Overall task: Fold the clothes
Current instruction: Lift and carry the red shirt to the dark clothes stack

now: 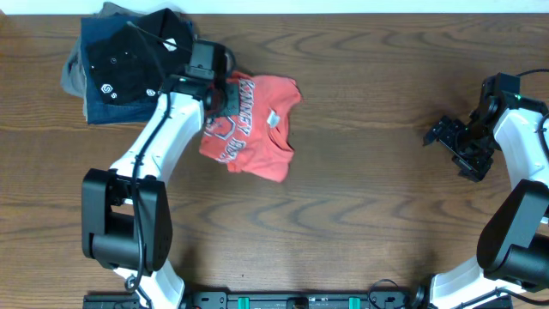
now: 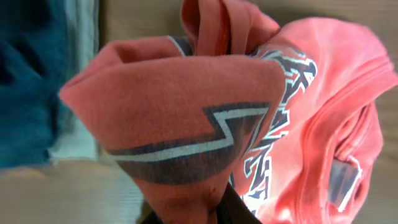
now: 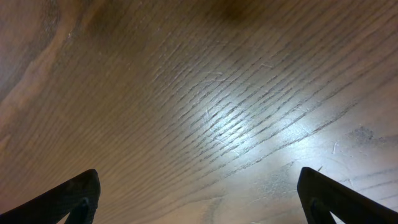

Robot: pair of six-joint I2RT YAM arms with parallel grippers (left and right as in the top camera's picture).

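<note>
The clothes, a red-orange T-shirt (image 1: 255, 129) with white-and-dark lettering, lie crumpled on the wooden table left of centre. My left gripper (image 1: 219, 96) is at the shirt's upper left edge, shut on a bunched fold of the fabric. In the left wrist view that fold (image 2: 186, 124) rises close to the camera, showing a dark and white zigzag print, and hides the fingers almost fully. My right gripper (image 1: 446, 136) hangs far off at the table's right side, open, with only bare wood between its fingertips (image 3: 74, 199).
A pile of other garments (image 1: 129, 64) lies at the back left: a black shirt with small white logos on top of folded blue and khaki pieces, close behind the left gripper. A blue cloth edge (image 2: 31, 81) shows in the left wrist view.
</note>
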